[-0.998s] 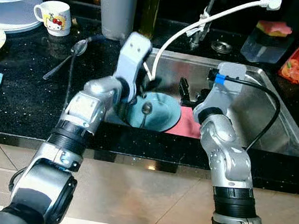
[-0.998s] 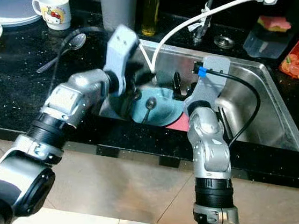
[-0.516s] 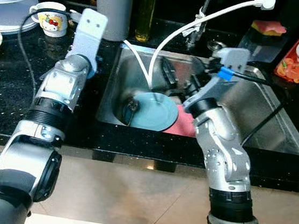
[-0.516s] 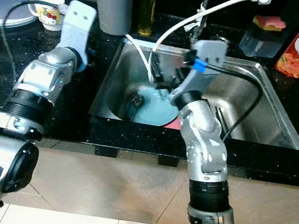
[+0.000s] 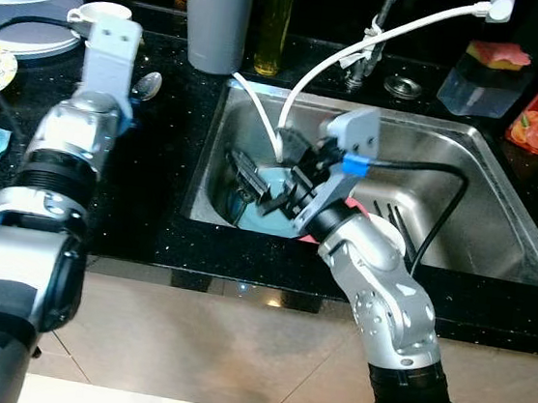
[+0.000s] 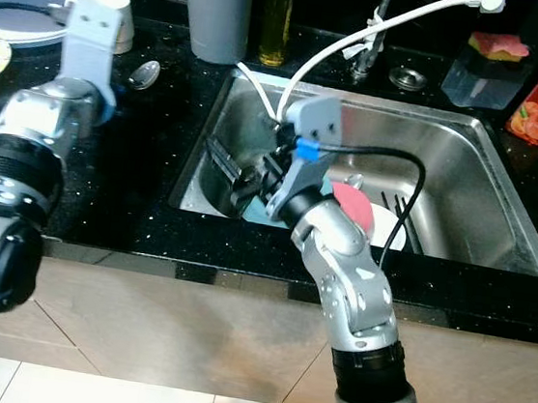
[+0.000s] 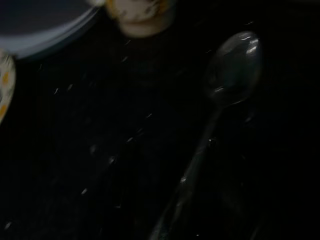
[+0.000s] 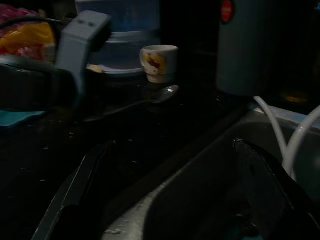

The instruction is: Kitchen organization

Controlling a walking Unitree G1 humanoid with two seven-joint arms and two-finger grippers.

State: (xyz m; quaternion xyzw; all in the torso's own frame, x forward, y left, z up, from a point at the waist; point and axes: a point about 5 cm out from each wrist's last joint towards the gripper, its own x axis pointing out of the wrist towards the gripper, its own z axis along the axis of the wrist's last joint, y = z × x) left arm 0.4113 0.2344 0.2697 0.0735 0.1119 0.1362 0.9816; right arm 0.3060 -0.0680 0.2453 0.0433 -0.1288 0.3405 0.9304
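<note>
We judge the step is gathering the cutlery: our left tool (image 5: 117, 82), fingers hidden so we cannot tell its opening, hovers over the spoon (image 5: 148, 85) on the table (image 5: 155, 179) left of the sink (image 5: 465, 185), while our right tool (image 5: 262, 176), wide open and empty, hangs above the plate (image 5: 272, 216) in the sink, and next must descend there.

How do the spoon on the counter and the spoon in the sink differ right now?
The counter spoon lies on the dark countertop, beside the mug and below the left gripper's arm; the sink spoon rests down in the steel sink on the blue plate. The counter spoon is in plain sight; the sink spoon is partly hidden by the right gripper, whose fingers are open close over it. Both look like metal.
</note>
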